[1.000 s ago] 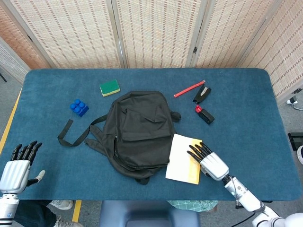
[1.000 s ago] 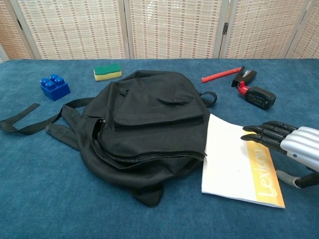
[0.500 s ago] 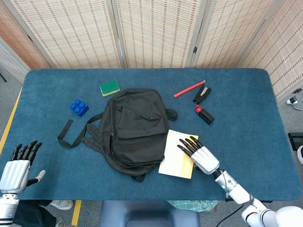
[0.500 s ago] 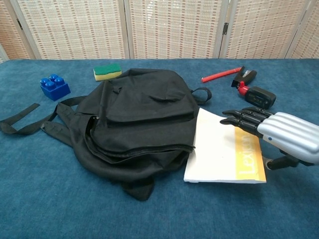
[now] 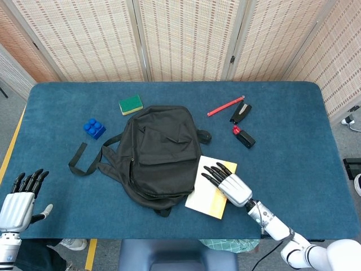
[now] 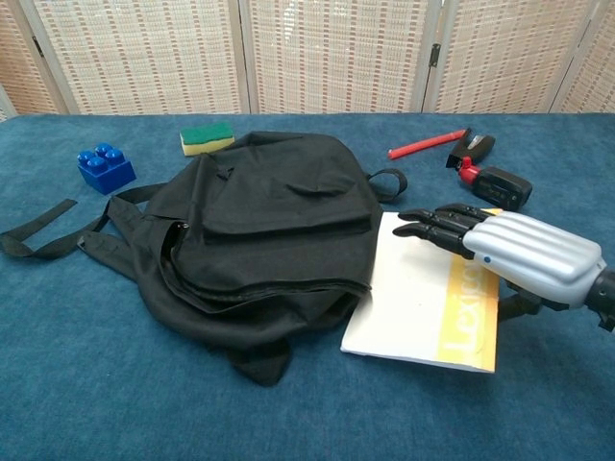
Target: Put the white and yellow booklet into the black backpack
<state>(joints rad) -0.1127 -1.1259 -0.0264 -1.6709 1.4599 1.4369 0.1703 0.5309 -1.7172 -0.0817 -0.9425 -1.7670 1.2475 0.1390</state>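
Yellow "Lexicon"-striped booklet [image 6: 423,307] beside black backpack [image 6: 264,226], under flat, empty right robot hand [image 6: 514,252].

Bare table [image 5: 293,169] lies right of the booklet [image 5: 210,189]. The backpack [image 5: 161,152] crowds its left edge (touching it), with a pen [image 5: 225,105] and two small black gadgets [image 5: 242,124] behind.

Table [image 5: 293,130] covered in blue carpet-like fabric. Woven tan folding screens [image 5: 186,36] with pale frames stand from 10 to 2 o'clock. Grey floor [image 5: 8,121] with yellow line [image 5: 11,148] at 9 o'clock. Lighting even.
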